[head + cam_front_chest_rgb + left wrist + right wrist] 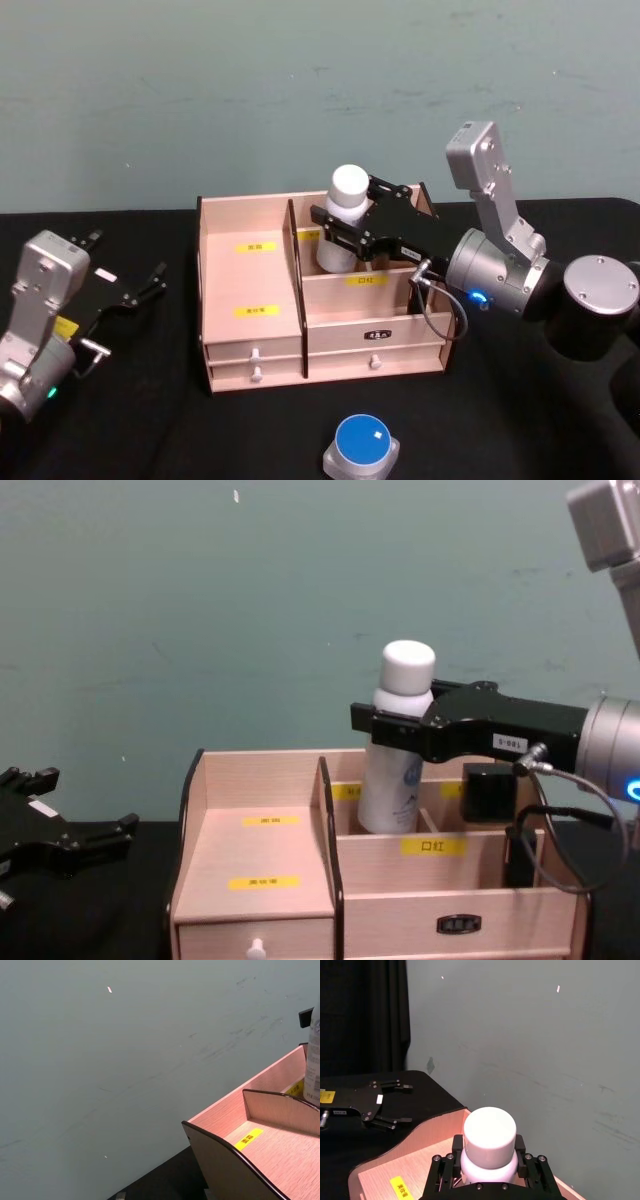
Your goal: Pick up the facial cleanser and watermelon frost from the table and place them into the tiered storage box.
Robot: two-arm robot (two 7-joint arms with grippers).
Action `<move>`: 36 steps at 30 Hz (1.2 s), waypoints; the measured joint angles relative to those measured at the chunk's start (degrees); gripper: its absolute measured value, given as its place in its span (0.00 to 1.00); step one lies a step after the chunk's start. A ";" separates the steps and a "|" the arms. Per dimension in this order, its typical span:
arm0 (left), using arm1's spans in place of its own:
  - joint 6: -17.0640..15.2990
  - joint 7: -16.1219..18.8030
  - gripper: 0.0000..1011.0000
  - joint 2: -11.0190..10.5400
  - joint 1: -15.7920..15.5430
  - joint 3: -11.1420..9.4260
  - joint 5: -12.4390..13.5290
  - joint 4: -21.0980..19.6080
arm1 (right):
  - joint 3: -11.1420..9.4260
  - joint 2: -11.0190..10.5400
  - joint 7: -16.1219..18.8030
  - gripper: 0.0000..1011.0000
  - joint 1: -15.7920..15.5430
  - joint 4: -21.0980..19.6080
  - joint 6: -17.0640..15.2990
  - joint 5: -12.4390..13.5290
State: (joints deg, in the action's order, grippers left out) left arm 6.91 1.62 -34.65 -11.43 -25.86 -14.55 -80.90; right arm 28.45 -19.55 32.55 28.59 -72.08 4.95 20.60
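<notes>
The right hand [345, 216] grasps the white facial cleanser bottle [349, 186] inside the light-wood tiered storage box [226, 272]; the blue-lidded watermelon frost jar [362, 446] waits on the black worktop [150, 425], with the left hand [122, 264] parked leftward, released.

Soft, even light brightens the light-wood tiered storage box [250, 280]; faint shadows inside it; the black surface [150, 420] around it lies dark.

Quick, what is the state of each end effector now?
Left end effector: open, empty.
Right end effector: closed on the cleanser.
</notes>
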 joint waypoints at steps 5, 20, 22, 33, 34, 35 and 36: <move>0.00 0.00 1.00 0.00 0.00 0.00 0.00 0.00 | 0.05 0.79 0.45 0.60 0.72 1.95 0.68 -0.18; 0.00 0.00 1.00 0.00 0.00 0.00 0.00 0.00 | 0.21 2.27 1.69 0.59 1.61 5.89 1.08 0.13; 0.00 0.00 1.00 0.00 0.00 0.00 0.00 0.00 | 0.24 2.46 1.84 0.59 1.66 6.50 1.08 0.25; 0.00 0.00 1.00 0.00 0.00 0.00 0.00 0.00 | 0.70 2.69 2.65 0.59 1.74 8.03 0.30 0.57; 0.00 0.00 1.00 0.00 0.00 0.00 0.00 0.00 | 0.74 2.69 2.64 0.59 1.74 8.05 0.26 0.55; 0.00 0.00 1.00 0.00 0.00 0.00 0.00 0.00 | 0.74 2.69 2.65 0.60 1.74 8.05 0.26 0.55; 0.00 0.00 1.00 0.00 0.00 0.00 0.00 0.00 | 0.74 2.68 2.65 0.59 1.74 8.05 0.25 0.54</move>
State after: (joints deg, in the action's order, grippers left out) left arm 6.91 1.62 -34.65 -11.43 -25.86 -14.55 -80.90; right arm 29.18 -16.87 35.19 30.34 -64.03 5.21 21.14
